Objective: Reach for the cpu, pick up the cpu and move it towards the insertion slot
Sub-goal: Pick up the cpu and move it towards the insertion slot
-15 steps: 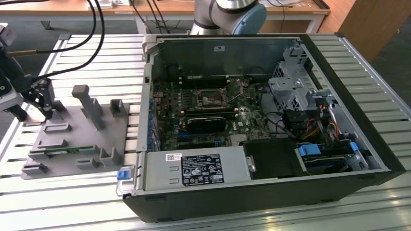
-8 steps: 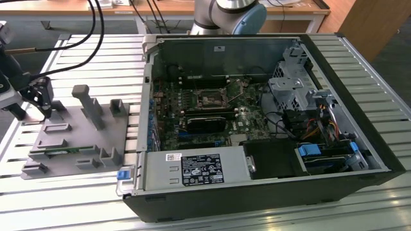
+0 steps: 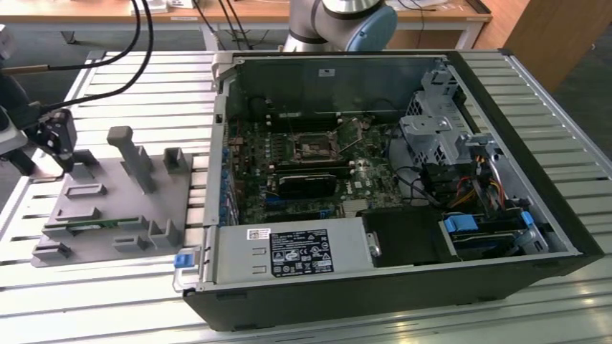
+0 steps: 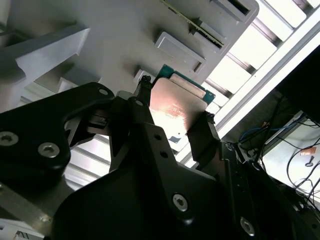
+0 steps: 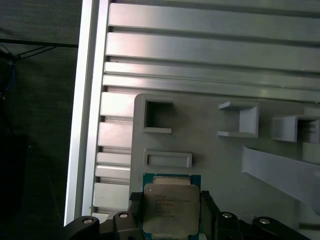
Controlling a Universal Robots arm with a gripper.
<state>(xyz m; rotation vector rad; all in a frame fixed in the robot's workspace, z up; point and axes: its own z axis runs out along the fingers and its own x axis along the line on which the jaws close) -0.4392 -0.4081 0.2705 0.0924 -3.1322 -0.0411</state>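
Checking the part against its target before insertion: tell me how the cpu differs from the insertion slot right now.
The cpu shows a shiny metal top with a green edge; the insertion slot is a silvery frame around a dark centre. The cpu is gripped by the tool over the grey fixture tray; the insertion slot lies inside the open computer case, well apart from the cpu. Both are square.

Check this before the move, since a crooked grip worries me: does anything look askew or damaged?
Nothing stands out: the cpu sits square in the tool, over the grey tray, with no visible damage.
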